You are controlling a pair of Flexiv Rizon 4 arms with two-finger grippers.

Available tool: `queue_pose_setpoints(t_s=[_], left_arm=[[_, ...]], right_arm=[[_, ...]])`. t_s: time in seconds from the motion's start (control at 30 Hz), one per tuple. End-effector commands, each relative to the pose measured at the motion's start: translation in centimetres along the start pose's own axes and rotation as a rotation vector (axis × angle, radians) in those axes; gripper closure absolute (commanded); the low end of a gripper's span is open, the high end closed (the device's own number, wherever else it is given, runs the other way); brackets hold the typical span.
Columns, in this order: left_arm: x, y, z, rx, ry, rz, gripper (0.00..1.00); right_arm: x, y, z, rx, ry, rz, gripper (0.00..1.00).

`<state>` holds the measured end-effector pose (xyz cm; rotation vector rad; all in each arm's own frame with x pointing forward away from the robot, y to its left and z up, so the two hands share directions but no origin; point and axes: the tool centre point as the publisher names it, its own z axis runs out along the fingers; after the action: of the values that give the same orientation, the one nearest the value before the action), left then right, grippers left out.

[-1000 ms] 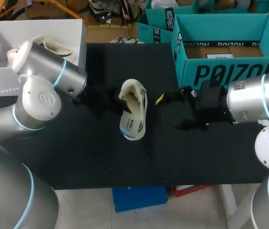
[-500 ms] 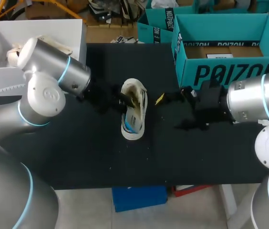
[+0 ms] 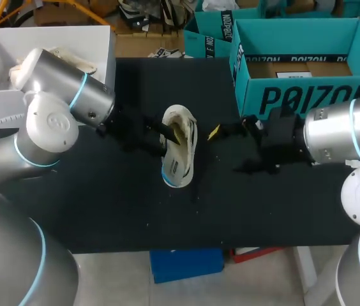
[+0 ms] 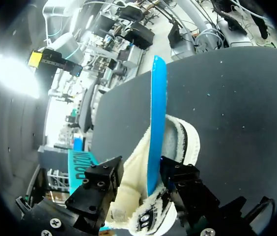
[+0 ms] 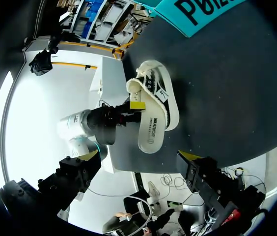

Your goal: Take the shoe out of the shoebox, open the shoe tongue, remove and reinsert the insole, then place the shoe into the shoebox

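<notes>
Insole point(image 4: 155, 123) now pulled partway from shoe point(image 3: 179, 156) by L gripper point(image 4: 139, 183), clamped on it; R gripper point(image 5: 138, 160) fingers apart; removal underway.

Silver cylindrical links formed the left arm point(image 3: 52, 121), frame left, and the right arm point(image 3: 339, 137), frame right, ringed pale blue at joints; black, screw-fastened fingers point(image 4: 96, 189) carried yellow tips.

White shoe point(image 3: 179, 156) tipped, insole point(image 4: 154, 123) (blue) protruding
</notes>
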<state>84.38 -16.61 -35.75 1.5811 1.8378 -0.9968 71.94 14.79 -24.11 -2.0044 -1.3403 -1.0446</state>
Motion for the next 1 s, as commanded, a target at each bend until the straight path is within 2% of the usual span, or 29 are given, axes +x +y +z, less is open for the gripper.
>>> queue_pose_setpoints(t_s=[0.03, 0.23, 0.33, 0.4, 0.77, 1.0], left_arm=[[0.4, -1.3, -0.6, 0.008, 0.007, 0.012, 0.55], [1.5, -2.9, -0.3, 0.045, 0.041, 0.038, 0.6], [1.7, -3.0, -0.3, 0.048, 0.048, 0.038, 0.77], [1.7, -3.0, -0.3, 0.046, 0.051, 0.039, 1.0], [1.8, -3.5, -0.3, 0.068, 0.039, 0.052, 1.0], [2.0, -2.3, 0.5, 0.037, 0.033, 0.024, 1.0]], right_arm=[[0.1, 0.0, 0.1, -0.002, -0.002, 0.0, 0.0], [0.1, 0.0, 0.1, -0.002, -0.002, 0.0, 0.0], [0.1, 0.0, 0.1, -0.002, -0.002, 0.0, 0.0], [0.1, 0.0, 0.1, -0.002, -0.002, 0.0, 0.0], [0.1, 0.0, 0.1, -0.002, -0.002, 0.0, 0.0], [0.1, 0.0, 0.1, -0.002, -0.002, 0.0, 0.0]])
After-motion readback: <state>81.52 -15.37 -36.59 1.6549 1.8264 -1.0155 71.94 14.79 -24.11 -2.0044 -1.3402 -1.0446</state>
